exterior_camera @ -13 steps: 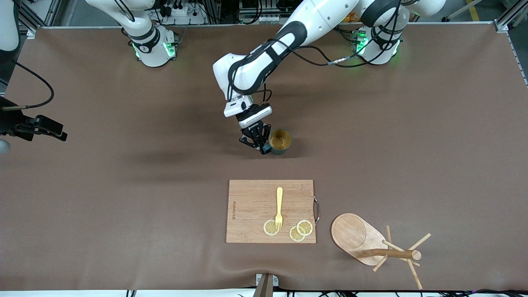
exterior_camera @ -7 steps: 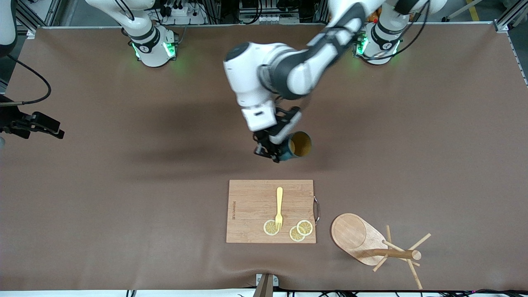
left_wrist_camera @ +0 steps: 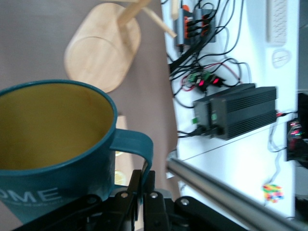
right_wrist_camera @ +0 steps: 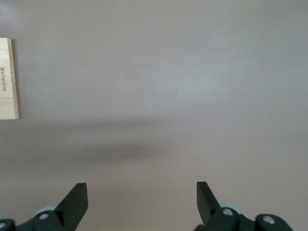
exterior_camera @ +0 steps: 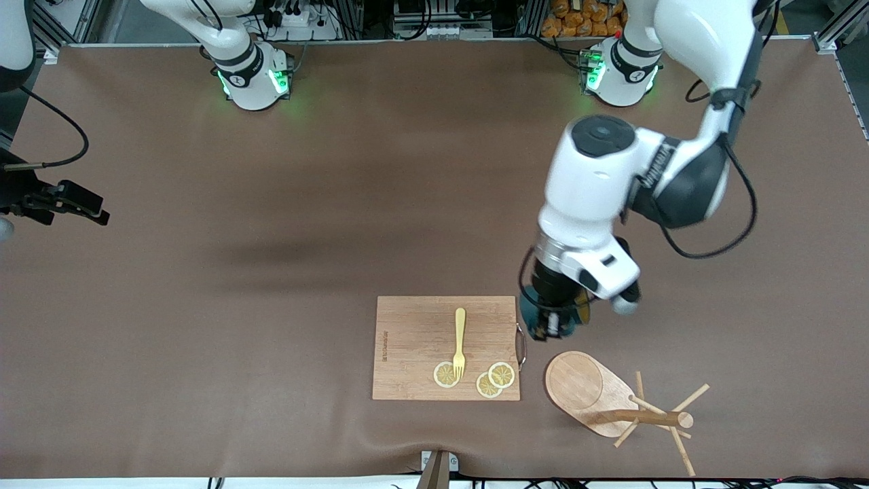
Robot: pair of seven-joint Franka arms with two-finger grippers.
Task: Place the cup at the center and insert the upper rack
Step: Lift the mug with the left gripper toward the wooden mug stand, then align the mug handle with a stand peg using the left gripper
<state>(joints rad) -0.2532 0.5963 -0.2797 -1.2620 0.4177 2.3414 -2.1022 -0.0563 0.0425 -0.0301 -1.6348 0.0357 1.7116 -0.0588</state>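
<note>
The cup (left_wrist_camera: 57, 144) is held off the worktop (exterior_camera: 204, 305) by its loop handle, which is clamped in the shut left pincer (exterior_camera: 550, 324); in the left wrist view its yellowish inside faces the camera. It is carried over the bare strip between the board's (exterior_camera: 414, 346) metal handle and the rack (exterior_camera: 611, 401), just above the rack's oval base as the front view shows it, and is largely hidden there under the wrist. The rack stands upright on its base near the front edge, toward the left arm's end, its post and pegs rising above the worktop. On the board, beside the rack, a yellow fork (exterior_camera: 459, 341) and three lemon slices (exterior_camera: 493, 380) are laid. The right pincer (right_wrist_camera: 142, 199) is seen wide open and empty over bare worktop; that arm waits at its own end. The step in hand is judged to be the carrying of the cup, with neither half of the task finished. The cup has been moving toward the rack, but where it is headed cannot be told. Next, a steady lowering is called for before the handle is released, without the cup being knocked.
</note>
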